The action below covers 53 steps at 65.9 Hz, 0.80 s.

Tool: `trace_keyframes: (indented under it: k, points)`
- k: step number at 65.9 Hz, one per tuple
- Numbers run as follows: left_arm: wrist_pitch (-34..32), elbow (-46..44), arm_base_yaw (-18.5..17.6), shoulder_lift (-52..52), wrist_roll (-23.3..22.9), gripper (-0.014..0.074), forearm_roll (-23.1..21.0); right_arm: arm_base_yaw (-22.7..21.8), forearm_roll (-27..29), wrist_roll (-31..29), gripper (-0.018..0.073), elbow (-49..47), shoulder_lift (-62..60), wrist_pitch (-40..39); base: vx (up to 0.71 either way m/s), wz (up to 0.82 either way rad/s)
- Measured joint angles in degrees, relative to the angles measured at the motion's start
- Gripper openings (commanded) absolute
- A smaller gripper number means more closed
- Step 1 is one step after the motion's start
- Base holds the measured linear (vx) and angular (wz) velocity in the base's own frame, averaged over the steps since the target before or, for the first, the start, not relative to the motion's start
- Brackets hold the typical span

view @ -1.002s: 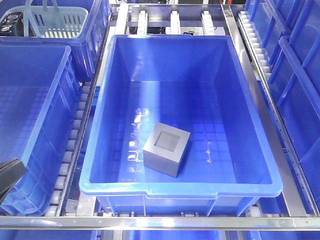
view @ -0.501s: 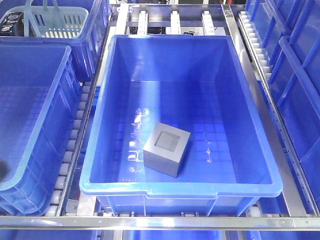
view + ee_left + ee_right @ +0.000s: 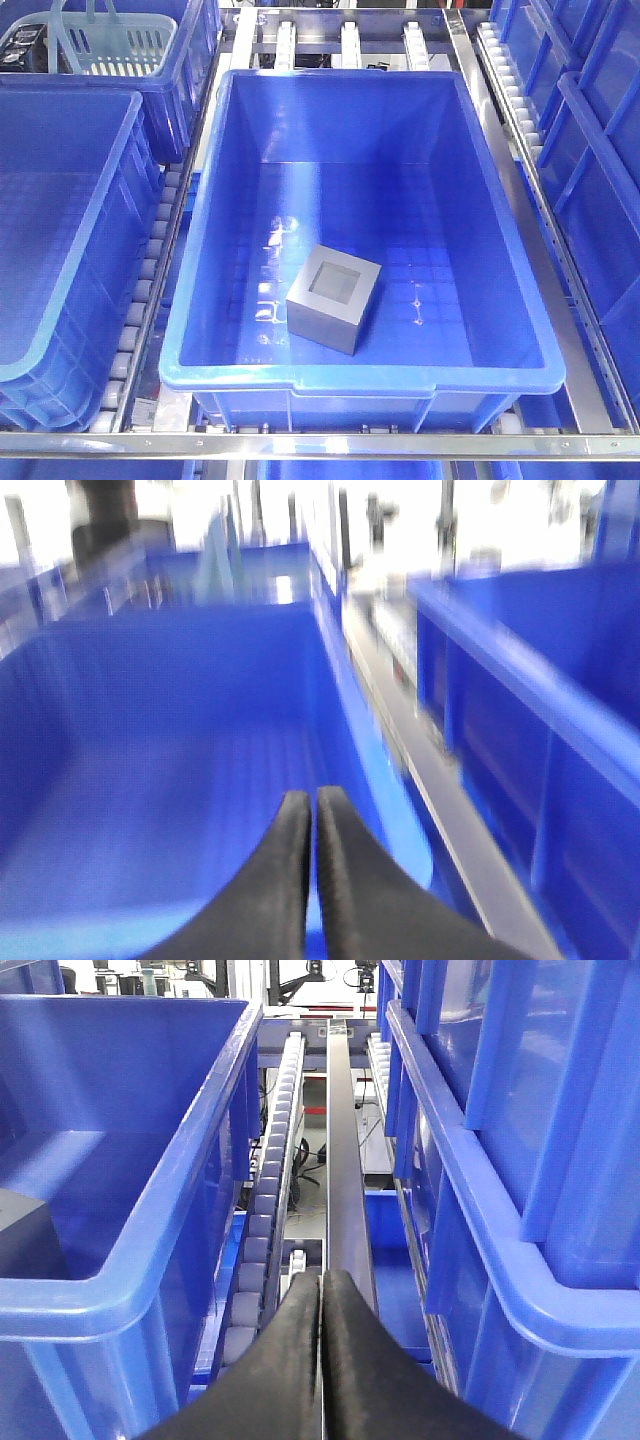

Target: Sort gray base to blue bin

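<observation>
The gray base [image 3: 335,298] is sitting on the grid floor of the blue bin [image 3: 250,220], low and centre in the front view, recess facing up, touching no wall and held by nothing. By that look, the sorting is done.

The left gripper [image 3: 306,825] is showing its fingers pressed together with nothing between them, hanging over the neighbouring tub [image 3: 160,770]; that picture is blurred. The right gripper [image 3: 321,1305] is likewise clenched and empty, pointing along the roller track [image 3: 265,1210] at the bin's right side.

Little is left to go wrong with the block itself. The risk is lying with the arms: a careless sweep could be catching a thick bin rim and shoving the bin along the rollers, since nothing visible is locking it in place.

The bin is resting on a metal roller conveyor [image 3: 150,260], with more blue tubs crowding both edges and a pale slotted basket [image 3: 110,45] in the upper left.
</observation>
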Motion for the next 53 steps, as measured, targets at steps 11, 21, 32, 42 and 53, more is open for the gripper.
trace_keyframes:
  k: [11,21,32,42,53]
  points:
    - [3.16,0.00,0.18,-4.12,0.00,-0.0006,2.65,0.00,0.00,0.00,-0.0009,0.00,0.00,0.00,0.00,0.00]
    - [3.87,0.00,0.18,-4.17,-2.48,-0.0006,2.86,0.00,0.00,0.00,-0.0009,0.00,0.00,0.00,0.00,0.00]
    - [3.87,0.00,0.18,-4.17,-4.59,-0.0006,2.99,0.00,0.00,0.00,-0.0009,0.00,0.00,0.00,0.00,0.00]
    - [3.87,0.00,0.18,-4.17,-7.95,-0.0006,2.99,0.00,0.00,0.00,-0.0009,0.00,0.00,0.00,0.00,0.00]
    - [3.87,0.00,0.18,-4.17,-9.73,-0.0007,2.99,0.00,0.00,0.00,-0.0009,0.00,0.00,0.00,0.00,0.00]
